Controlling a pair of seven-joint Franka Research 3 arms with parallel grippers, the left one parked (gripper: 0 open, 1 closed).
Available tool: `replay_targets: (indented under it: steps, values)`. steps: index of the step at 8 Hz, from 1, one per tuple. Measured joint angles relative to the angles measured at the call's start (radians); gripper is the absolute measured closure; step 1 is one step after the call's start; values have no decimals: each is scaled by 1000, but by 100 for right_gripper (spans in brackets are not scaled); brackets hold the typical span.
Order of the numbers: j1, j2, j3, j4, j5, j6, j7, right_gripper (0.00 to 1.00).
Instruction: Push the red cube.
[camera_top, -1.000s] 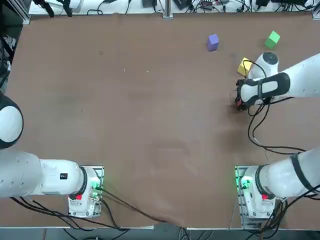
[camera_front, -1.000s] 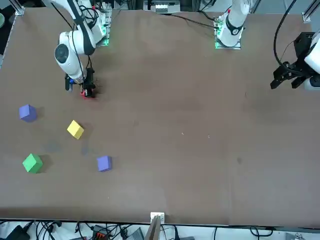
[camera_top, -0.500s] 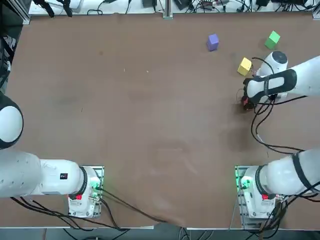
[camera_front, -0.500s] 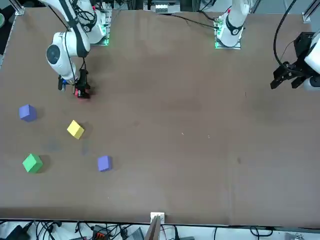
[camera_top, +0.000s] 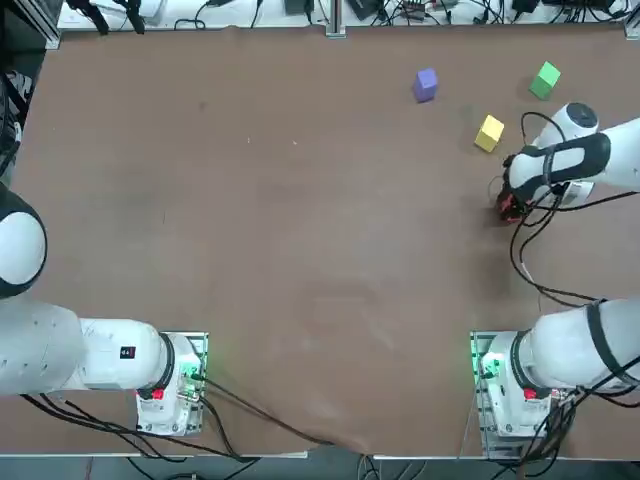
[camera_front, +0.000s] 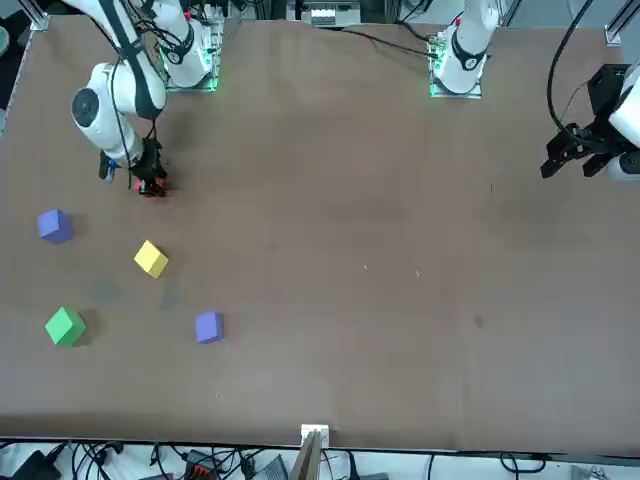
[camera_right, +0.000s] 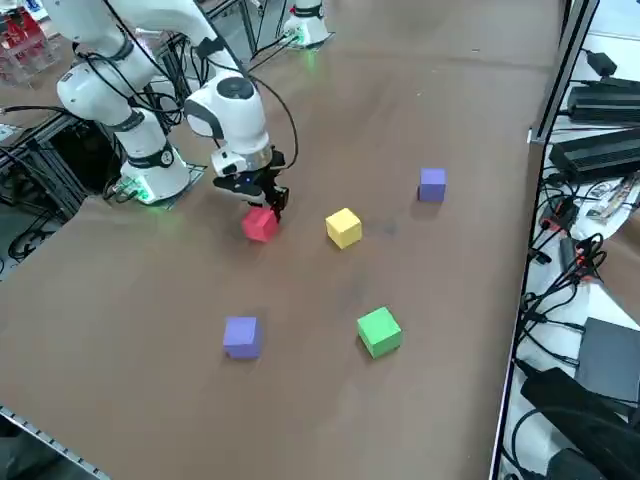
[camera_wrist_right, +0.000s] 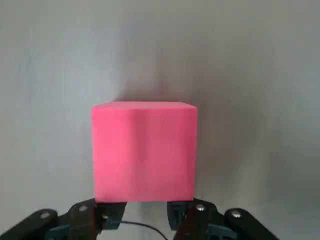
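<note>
- Here, your right gripper (camera_right: 268, 201) is down at the table (camera_top: 300, 200) on the robot's right side, fingertips against the near face of the red cube (camera_right: 259, 224).
- Its fingers (camera_wrist_right: 187, 214) are drawn together with only a narrow gap, gripping nothing; the cube (camera_wrist_right: 143, 150) sits just past their tips, not between them.
- You'll find the red cube (camera_front: 150, 188) flat on the table, near the yellow cube (camera_right: 343, 227) but apart from it.
- The green cube (camera_right: 379, 331) and two purple-blue cubes (camera_right: 432, 184) (camera_right: 241, 336) lie well apart from the gripper.
</note>
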Motion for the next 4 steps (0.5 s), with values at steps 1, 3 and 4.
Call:
replay_targets:
  steps: [1, 3, 4]
  values:
    - [-30, 0, 0, 0, 0, 0, -34, 51]
    - [-94, 0, 0, 2, 0, 1, -115, 51]
    - [-127, 1, -1, 3, 0, 1, -153, 51]
